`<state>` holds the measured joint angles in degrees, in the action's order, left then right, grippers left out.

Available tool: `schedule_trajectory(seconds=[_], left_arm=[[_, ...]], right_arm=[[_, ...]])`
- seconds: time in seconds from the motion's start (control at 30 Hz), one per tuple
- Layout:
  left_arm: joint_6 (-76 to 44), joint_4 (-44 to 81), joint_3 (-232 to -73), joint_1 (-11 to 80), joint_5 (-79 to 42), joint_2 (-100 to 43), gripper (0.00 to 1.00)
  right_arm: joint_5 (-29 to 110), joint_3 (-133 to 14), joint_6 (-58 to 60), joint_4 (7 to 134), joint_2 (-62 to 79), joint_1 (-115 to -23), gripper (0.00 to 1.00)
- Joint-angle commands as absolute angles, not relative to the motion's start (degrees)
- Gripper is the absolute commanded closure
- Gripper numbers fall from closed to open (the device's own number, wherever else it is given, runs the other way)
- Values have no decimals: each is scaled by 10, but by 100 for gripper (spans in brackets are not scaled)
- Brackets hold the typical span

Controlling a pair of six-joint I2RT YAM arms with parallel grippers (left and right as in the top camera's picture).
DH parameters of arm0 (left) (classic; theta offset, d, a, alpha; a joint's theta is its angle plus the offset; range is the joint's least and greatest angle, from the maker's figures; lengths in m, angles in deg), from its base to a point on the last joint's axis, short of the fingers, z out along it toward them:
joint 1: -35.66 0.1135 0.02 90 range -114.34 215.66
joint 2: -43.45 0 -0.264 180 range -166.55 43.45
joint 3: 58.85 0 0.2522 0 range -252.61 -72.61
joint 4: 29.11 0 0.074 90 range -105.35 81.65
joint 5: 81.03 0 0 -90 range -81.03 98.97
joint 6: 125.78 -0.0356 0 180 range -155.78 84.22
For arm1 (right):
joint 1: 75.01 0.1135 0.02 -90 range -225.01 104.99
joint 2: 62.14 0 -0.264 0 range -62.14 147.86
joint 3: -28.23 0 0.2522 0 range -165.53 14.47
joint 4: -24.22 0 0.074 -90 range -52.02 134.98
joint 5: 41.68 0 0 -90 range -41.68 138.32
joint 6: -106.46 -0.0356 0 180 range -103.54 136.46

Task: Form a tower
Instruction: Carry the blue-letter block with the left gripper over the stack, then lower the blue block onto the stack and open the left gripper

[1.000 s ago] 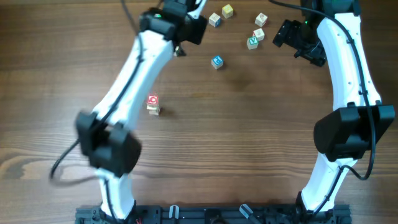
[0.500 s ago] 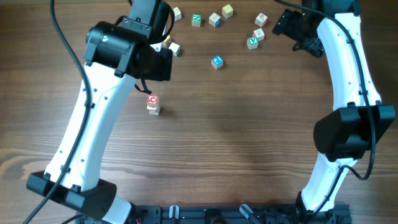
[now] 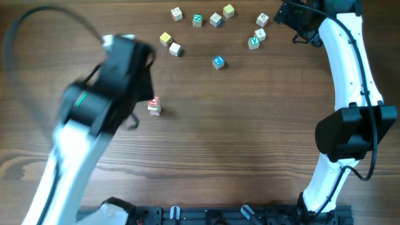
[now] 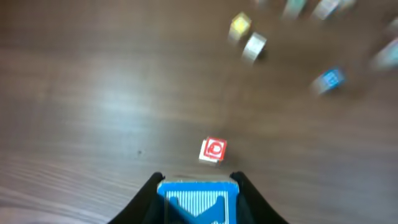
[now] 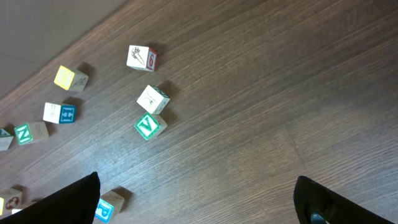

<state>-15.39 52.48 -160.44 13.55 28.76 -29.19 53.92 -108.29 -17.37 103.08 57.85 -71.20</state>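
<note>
A red-marked cube [image 3: 154, 105] stands left of the table's middle as the tower's visible top. It also shows in the left wrist view as the red-marked cube [image 4: 213, 150], and I cannot tell what lies beneath it. My left gripper [image 4: 198, 186] is shut on a blue striped cube [image 4: 198, 202], held above the table just short of the red-marked cube. My left arm [image 3: 100, 100] is a blur overhead and hides its gripper. My right gripper [image 5: 196, 186] is open and empty, high at the back right [image 3: 290, 15].
Several loose letter cubes lie along the back: a yellow cube [image 3: 165, 39], a white cube [image 3: 175, 49], a blue cube [image 3: 217, 62], a green V cube [image 3: 253, 42] and others up to the far edge. Bare wood lies around the red-marked cube.
My left arm has swung from the back cubes toward the front left, still holding the blue cube. The right gripper has edged slightly toward the back. The red-marked cube has not moved.
</note>
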Motion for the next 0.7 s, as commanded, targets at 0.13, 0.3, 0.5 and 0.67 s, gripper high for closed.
schedule_trajectory(seconds=[0.13, 0.3, 0.5, 0.67], left_arm=[[-183, 311, -1367, 138, 238, -183, 82], [-252, 243, -1330, 138, 214, -262, 82], [-291, 215, -1330, 138, 214, -368, 83], [-324, 212, -1330, 138, 216, -379, 85]], right_arm=[[543, -1088, -181, 1028, 567, -713, 0], [543, -1088, -181, 1028, 567, -713, 0], [543, -1088, -181, 1028, 567, -713, 0], [543, -1088, -181, 1028, 567, -713, 0]])
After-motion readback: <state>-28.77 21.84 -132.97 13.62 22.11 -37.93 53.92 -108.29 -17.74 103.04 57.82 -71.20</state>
